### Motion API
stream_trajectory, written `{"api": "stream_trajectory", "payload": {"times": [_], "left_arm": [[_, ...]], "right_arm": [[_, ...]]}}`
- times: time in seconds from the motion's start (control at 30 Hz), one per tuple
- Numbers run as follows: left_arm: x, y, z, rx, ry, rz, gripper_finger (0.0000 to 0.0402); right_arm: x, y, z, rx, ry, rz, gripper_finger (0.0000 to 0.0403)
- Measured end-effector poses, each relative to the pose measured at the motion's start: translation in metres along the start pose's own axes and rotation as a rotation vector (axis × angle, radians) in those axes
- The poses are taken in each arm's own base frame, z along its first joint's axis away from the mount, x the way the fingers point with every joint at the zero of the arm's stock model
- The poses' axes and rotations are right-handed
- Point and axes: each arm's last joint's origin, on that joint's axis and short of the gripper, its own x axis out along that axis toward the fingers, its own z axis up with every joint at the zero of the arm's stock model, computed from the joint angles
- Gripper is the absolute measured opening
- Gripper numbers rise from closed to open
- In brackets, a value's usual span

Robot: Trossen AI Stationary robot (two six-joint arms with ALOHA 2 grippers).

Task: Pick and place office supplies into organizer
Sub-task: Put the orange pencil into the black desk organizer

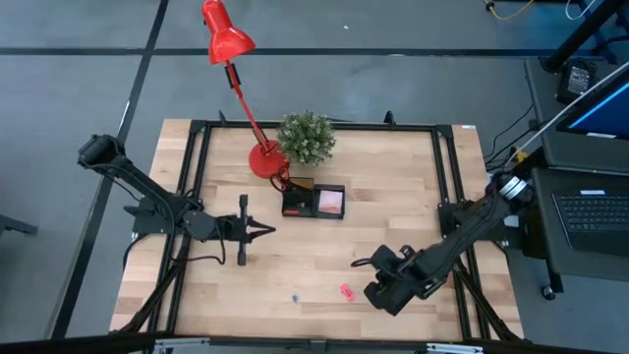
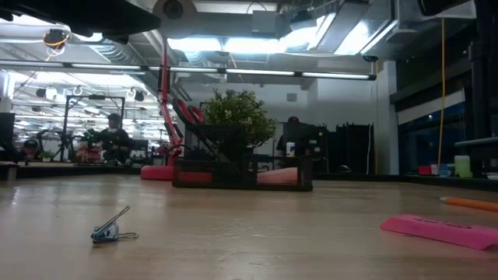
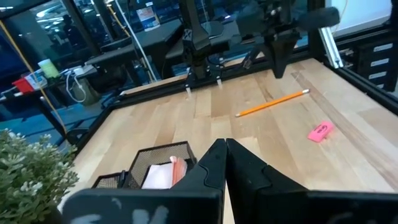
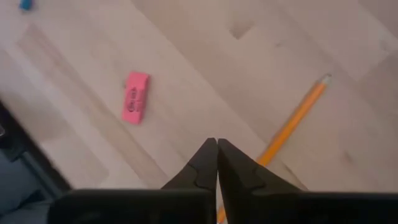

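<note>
While both grippers sit closed—empty—the organizer (image 1: 314,202) holds a pink pad (image 1: 332,203).

red desk lamp (image 1: 228,37), green potted plant (image 1: 307,138) just beside its base, wooden table (image 1: 393,197), laptop (image 1: 595,211)

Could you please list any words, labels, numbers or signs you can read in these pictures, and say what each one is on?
None can be read.
Pink eraser: a dark oval imprint on its top face, too blurred to read.
Blue poster in the room behind the table: printed marks, too small to read.
Black organizer: no label shows.
</note>
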Motion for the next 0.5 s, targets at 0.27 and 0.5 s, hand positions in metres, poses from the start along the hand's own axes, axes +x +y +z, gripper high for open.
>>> {"api": "stream_trajectory", "payload": {"times": [0.27, 0.5], "left_arm": [[0.0, -0.001, -0.005, 0.022, 0.042, -0.008, 0.0003], [0.0, -0.001, -0.007, 0.025, 0.062, -0.011, 0.0003]], "right_arm": [[0.007, -0.006, -0.002, 0.1, 0.004, -0.096, 0.0068], [0.014, -0.005, -0.005, 0.137, 0.01, -0.126, 0.0147]]}}
